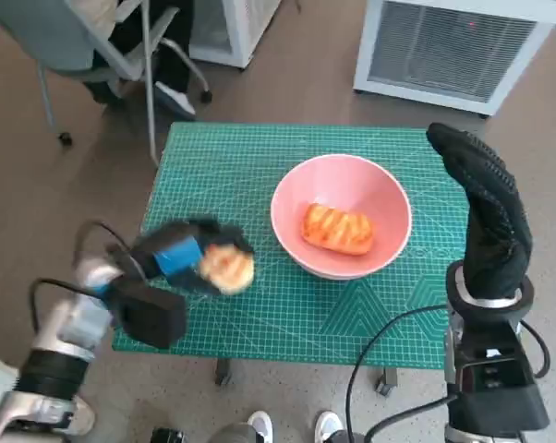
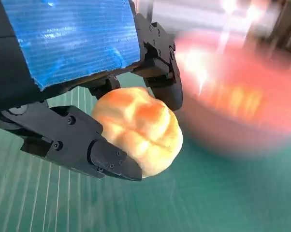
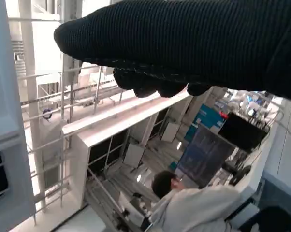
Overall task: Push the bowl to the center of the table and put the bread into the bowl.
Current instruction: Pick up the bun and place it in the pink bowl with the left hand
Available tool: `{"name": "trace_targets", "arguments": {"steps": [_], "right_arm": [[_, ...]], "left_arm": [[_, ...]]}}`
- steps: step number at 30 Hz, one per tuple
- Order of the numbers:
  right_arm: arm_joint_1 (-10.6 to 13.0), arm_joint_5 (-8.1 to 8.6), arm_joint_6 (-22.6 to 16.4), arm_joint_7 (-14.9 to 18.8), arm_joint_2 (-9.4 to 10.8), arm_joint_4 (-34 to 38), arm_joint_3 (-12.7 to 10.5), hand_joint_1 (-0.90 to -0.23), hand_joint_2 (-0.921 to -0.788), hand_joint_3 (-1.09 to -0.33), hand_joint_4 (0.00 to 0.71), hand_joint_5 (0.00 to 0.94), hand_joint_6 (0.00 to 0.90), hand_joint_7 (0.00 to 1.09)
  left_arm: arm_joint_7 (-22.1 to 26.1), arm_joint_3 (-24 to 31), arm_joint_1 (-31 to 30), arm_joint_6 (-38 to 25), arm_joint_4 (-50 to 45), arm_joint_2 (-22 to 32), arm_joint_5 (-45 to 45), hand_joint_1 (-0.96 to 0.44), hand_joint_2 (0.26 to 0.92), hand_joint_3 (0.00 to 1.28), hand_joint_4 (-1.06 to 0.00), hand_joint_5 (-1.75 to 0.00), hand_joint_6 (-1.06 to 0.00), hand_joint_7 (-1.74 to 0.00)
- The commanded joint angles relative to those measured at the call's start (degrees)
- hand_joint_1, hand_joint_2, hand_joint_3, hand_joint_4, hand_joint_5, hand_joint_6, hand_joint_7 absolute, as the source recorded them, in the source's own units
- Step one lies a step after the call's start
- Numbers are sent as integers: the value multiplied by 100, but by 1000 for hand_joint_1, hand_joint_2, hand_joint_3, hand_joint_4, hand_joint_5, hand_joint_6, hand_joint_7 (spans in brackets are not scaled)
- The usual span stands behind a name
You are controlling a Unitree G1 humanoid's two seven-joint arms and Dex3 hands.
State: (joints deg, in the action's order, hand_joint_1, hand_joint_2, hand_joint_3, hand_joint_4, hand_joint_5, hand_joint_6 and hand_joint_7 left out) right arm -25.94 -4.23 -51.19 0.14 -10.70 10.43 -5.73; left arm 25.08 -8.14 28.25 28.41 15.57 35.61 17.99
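Observation:
A pink bowl (image 1: 343, 212) stands near the middle of the green mat, a little to the right. One golden bread (image 1: 337, 229) lies inside it. My left hand (image 1: 181, 254) hovers over the mat to the bowl's left and grips a round pale bun (image 1: 227, 268). In the left wrist view the bun (image 2: 138, 128) sits between the black fingers (image 2: 107, 162), with the blurred pink bowl (image 2: 237, 106) just beyond. My right hand (image 1: 486, 208), in its black glove, is raised upright at the table's right edge and holds nothing; its fingers are stretched out.
The green cutting mat (image 1: 287, 305) covers the small table. A chair (image 1: 102, 46) with a person's legs stands at the far left, a white unit (image 1: 453, 46) at the far right. A person (image 3: 184, 203) sits at a screen in the right wrist view.

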Motion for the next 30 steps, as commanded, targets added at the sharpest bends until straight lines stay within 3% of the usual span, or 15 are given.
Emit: {"name": "trace_targets", "arguments": {"steps": [1,8,12,19,23,24,25,26,27,28,29,30], "right_arm": [[24,20,19,3,-2,89,-7,-392,-921,-535,432,1,101,713],[-16,21,-7,5,14,147,8,-390,-921,-537,432,1,103,711],[-50,17,-30,8,45,197,40,-391,-921,-538,433,1,105,711],[6,-53,-34,-21,74,132,52,-390,-921,-543,432,1,100,718],[54,-70,1,-26,75,69,40,-390,-921,-544,432,1,95,722],[64,-65,12,-23,75,54,39,-390,-921,-544,432,1,94,723],[75,-57,18,-21,71,45,34,-390,-921,-544,432,1,92,724],[84,-53,23,-19,71,35,31,-390,-921,-543,432,1,91,724],[94,-44,33,-16,71,22,28,-390,-921,-543,432,1,91,725],[102,-38,41,-14,71,11,26,-390,-921,-543,432,1,90,726],[112,-26,49,-11,70,-2,21,-390,-921,-542,432,1,90,726],[121,-19,56,-8,70,-15,19,-390,-921,-542,432,1,90,726]], "left_arm": [[-259,280,520,-234,-744,-217,-180,3,919,40,-691,-1194,-694,-1064],[-488,121,1296,-323,-900,-632,-18,3,912,17,-720,-1147,-745,-1028],[-242,-334,2133,-209,-256,-976,123,3,920,26,-694,-1163,-716,-1071],[44,-1003,3014,-42,1169,-1495,414,2,921,141,-565,-1260,-580,-1250],[141,-1350,3370,-77,1845,-1644,774,0,921,276,-384,-1391,-458,-1422],[158,-1425,3442,-88,1983,-1681,851,-70,921,283,-352,-1260,-447,-1441],[149,-1504,3505,-97,2125,-1735,939,-169,921,292,-358,-969,-433,-1464],[137,-1554,3550,-93,2228,-1770,996,-184,912,225,-380,-692,-383,-1158],[89,-1613,3578,-84,2323,-1809,1071,-189,914,190,-397,-577,-387,-1008],[51,-1651,3601,-70,2398,-1836,1125,-210,916,138,-414,-382,-399,-743],[-6,-1725,3629,-87,2495,-1885,1227,-223,918,105,-426,-253,-412,-563],[-48,-1776,3652,-94,2570,-1919,1300,-237,919,93,-416,-202,-409,-494]]}}
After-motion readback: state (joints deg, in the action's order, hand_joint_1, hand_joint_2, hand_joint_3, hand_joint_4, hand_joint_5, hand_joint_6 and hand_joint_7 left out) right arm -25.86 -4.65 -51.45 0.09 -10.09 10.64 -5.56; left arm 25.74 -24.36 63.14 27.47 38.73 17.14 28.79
